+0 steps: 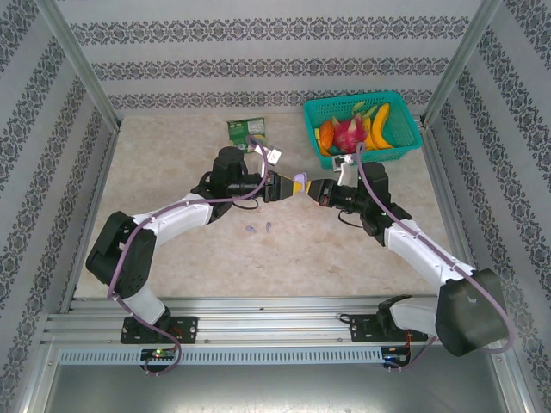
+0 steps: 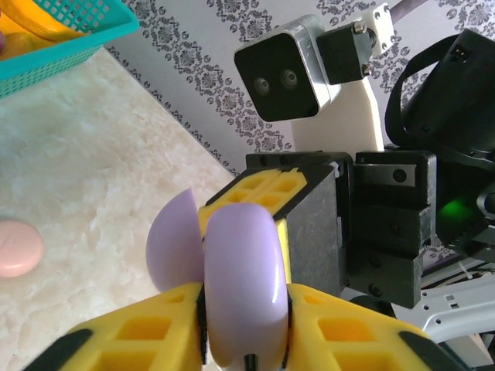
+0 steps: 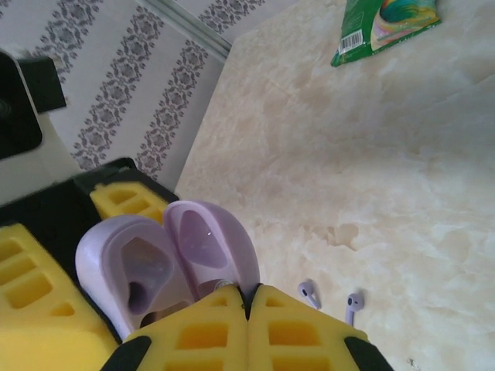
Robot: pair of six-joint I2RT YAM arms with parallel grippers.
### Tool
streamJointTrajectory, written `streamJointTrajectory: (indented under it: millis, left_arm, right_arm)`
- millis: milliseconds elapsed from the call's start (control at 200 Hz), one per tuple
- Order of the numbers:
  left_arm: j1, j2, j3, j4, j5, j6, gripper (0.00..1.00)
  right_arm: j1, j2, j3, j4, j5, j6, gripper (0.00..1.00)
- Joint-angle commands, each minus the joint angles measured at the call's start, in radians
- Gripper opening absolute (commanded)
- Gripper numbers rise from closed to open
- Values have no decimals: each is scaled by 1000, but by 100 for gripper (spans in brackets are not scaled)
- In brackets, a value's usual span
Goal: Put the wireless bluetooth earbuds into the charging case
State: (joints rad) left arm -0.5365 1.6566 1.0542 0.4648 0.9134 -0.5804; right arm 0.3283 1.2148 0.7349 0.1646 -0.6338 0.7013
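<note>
**Jaws.** I read the left jaws as closed across the base (image 3: 131, 267) of the lavender charging case (image 1: 300, 182), one finger on each side. The right jaws are shut, fingertips together, nipping the rim of the hinged lid (image 3: 205, 236).

**Case.** It hangs open between the two arms, above the worktop (image 1: 344, 258). The well I can see holds nothing.

**Earbuds.** Two lavender earbuds (image 3: 309, 292) lie on the worktop on the near side of the case, just apart from each other and untouched.

**Hazards, in my judgement:**
1. Both arms share one small case. Unequal motion would strain the hinge or pull the rim from the right jaws' thin hold.
2. Releasing the left jaws would leave the case hanging by its lid rim, and it could drop.
3. The earbuds are tiny and rounded, so an off-centre pinch would flick one away from the case.
</note>
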Motion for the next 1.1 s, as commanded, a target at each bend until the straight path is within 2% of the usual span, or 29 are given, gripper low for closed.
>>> streamJointTrajectory:
  millis: [0, 245, 365, 465, 545, 659, 874, 1094]
  left_arm:
    - [-16, 8, 24, 31, 3, 7, 36]
    - [-15, -24, 8, 23, -47, 24, 56]
    - [-8, -58, 6, -32, -64, 60, 64]
    - [4, -95, 15, -110, -75, 106, 74]
    - [14, -132, 41, -228, -86, 172, 84]
    - [23, -162, 145, -510, -118, 338, 100]
    - [41, -113, 410, -1028, -207, 626, 100]
    - [82, 23, 624, -1308, -165, 747, 100]
  right_arm:
    - [38, -38, 63, -55, 41, -59, 0]
    - [61, -59, 101, -180, 130, -126, 0]
    - [61, -64, 122, -238, 159, -166, 0]
    - [61, -59, 143, -284, 181, -211, 0]
    - [61, -50, 161, -323, 204, -264, 0]
    - [57, -25, 185, -359, 218, -362, 0]
    - [45, 27, 246, -409, 254, -559, 0]
    - [42, 24, 264, -355, 345, -628, 0]
